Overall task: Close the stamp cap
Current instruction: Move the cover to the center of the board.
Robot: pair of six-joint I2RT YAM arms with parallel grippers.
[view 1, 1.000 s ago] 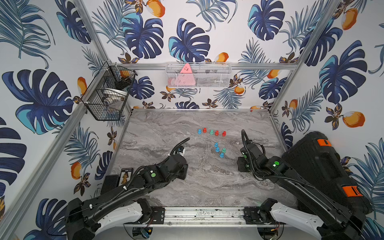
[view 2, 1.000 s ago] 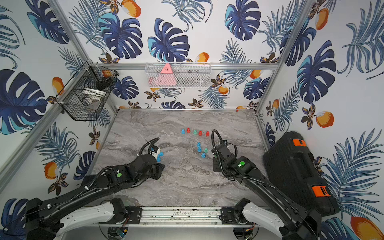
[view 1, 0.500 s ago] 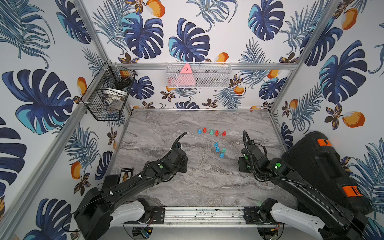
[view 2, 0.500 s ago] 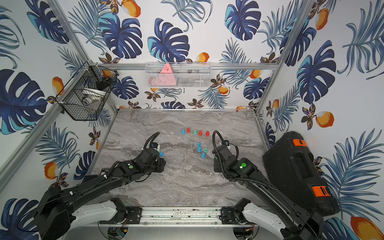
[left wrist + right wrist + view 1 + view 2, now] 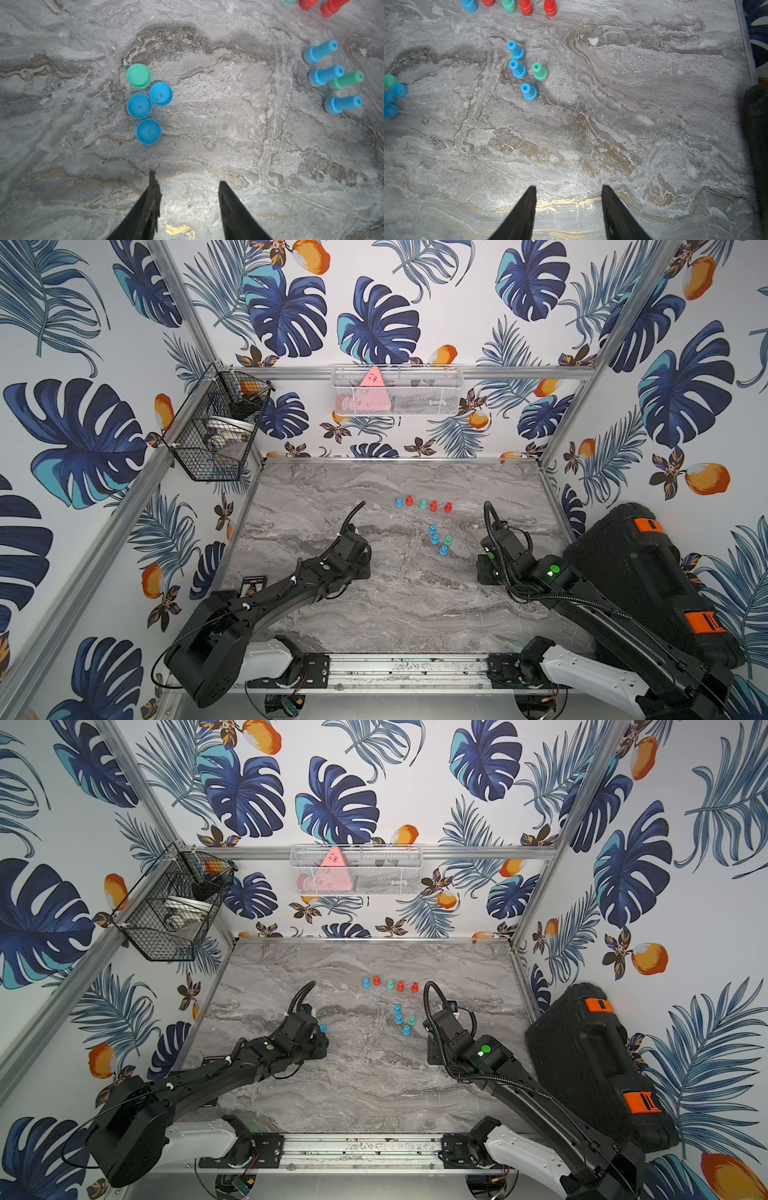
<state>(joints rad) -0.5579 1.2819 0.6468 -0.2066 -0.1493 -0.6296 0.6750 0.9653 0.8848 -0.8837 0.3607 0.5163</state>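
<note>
Progress partial: back row of five stamps (image 5: 423,504) looked capped; four nearer ones (image 5: 324,75) stood bare. Their caps (image 5: 139,106), 3 blue + 1 green, sat clustered well apart, nr left gripper (image 5: 186,178). It and right gripper (image 5: 569,187) hung part-open, empty. Only left wrist view showed all caps whole; left arm (image 5: 291,593) hid most from above.

No writing can be read anywhere. A small black card (image 5: 253,583) carries white print too small to make out. The pink triangle (image 5: 372,383) in the white basket (image 5: 436,404) shows dark marks, illegible.
</note>
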